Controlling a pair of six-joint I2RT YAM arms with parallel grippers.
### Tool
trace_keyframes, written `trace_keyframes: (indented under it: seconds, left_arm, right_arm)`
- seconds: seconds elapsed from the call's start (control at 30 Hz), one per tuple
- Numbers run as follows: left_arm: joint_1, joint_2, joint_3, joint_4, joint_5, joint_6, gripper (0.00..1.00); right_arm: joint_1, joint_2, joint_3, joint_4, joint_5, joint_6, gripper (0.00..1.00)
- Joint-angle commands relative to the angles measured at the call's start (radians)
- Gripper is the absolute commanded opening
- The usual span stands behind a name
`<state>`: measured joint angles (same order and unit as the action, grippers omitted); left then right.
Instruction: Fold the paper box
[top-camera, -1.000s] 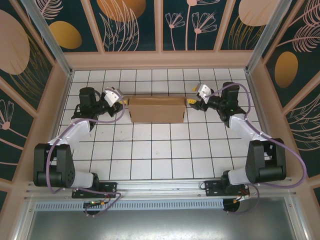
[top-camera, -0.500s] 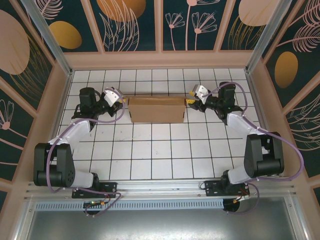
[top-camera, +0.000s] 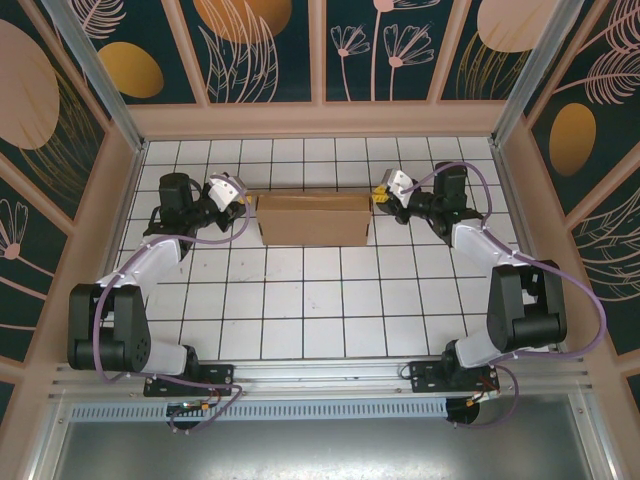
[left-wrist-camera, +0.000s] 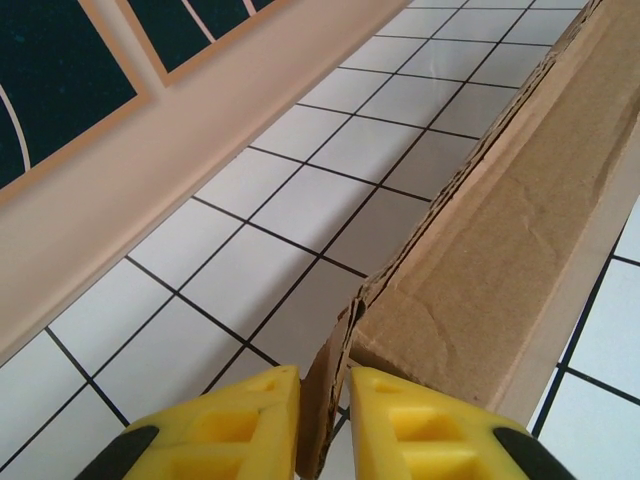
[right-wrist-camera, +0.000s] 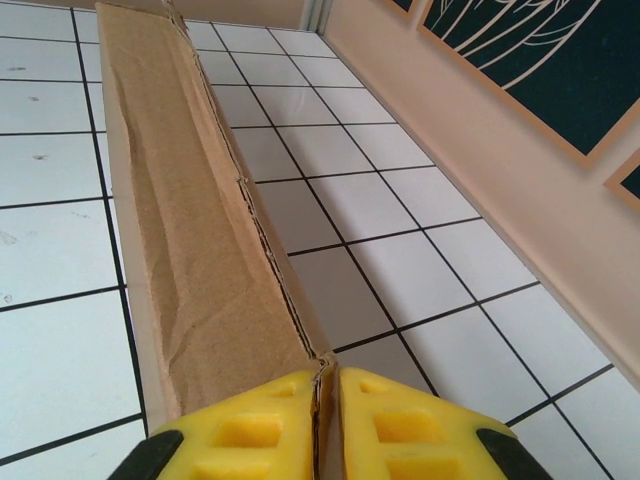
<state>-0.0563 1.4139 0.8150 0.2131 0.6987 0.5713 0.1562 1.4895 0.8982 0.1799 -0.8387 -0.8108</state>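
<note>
Tiles of the white tabletop (top-camera: 300, 320) run in a grid, and the paper box (top-camera: 314, 220) lies on them toward the far side, about midway across. It is a long, shallow brown shape with its long axis running left to right, and it has not shifted over the last second.

What has changed is the right arm's grip. A second ago the arm was already at the box's far right corner, and it has barely moved since. The left arm (top-camera: 150, 265) has barely moved from the far left corner.

The right gripper (right-wrist-camera: 325, 415) has narrowed from partly spread to a pinch on the ragged cardboard edge at that corner, with its yellow fingers tight on both faces. The left gripper (left-wrist-camera: 322, 420) is still closing around a thin upright flap edge at its end.

With the left end not yet clamped, I judge the box is nearly ready for a two-handed fold of that far wall, which has not yet begun.
</note>
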Motion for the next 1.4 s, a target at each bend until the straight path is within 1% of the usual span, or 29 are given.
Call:
trace_keyframes:
  seconds: [0.0, 0.17, 0.33, 0.4, 0.57, 0.7, 1.03, 1.1, 1.23, 1.37]
  left_arm:
    - [-0.002, 0.005, 0.031, 0.009, 0.029, -0.004, 0.21]
    - [-0.010, 0.011, 0.043, 0.001, 0.031, -0.003, 0.25]
    - [-0.014, 0.012, 0.045, -0.004, 0.032, 0.000, 0.25]
    - [-0.016, 0.015, 0.045, -0.007, 0.032, 0.004, 0.22]
    - [-0.023, 0.021, 0.047, -0.016, 0.036, 0.009, 0.10]
    - [-0.025, 0.025, 0.055, -0.027, 0.033, 0.017, 0.03]
    - [-0.027, 0.013, 0.046, -0.029, 0.024, 0.025, 0.01]
    - [-0.028, 0.011, 0.046, -0.027, 0.022, 0.025, 0.01]
    - [-0.034, 0.005, 0.046, -0.024, 0.025, 0.013, 0.00]
    - [-0.058, -0.009, 0.039, -0.017, 0.018, -0.028, 0.00]
  right_arm:
    - [0.009, 0.007, 0.026, -0.016, 0.006, -0.009, 0.16]
    - [0.008, -0.015, 0.001, 0.011, 0.032, 0.000, 0.21]
    - [0.007, -0.025, -0.009, 0.014, 0.041, 0.002, 0.22]
    - [0.007, -0.029, -0.011, 0.014, 0.042, 0.004, 0.21]
    - [0.008, -0.043, -0.022, 0.010, 0.051, 0.003, 0.21]
    - [0.006, -0.059, -0.034, 0.010, 0.069, 0.009, 0.20]
    - [0.004, -0.077, -0.049, 0.018, 0.082, 0.015, 0.19]
    - [0.004, -0.078, -0.053, 0.019, 0.082, 0.015, 0.17]
    - [0.005, -0.065, -0.039, 0.005, 0.076, 0.034, 0.00]
    - [0.018, -0.056, -0.008, -0.008, 0.053, 0.082, 0.00]
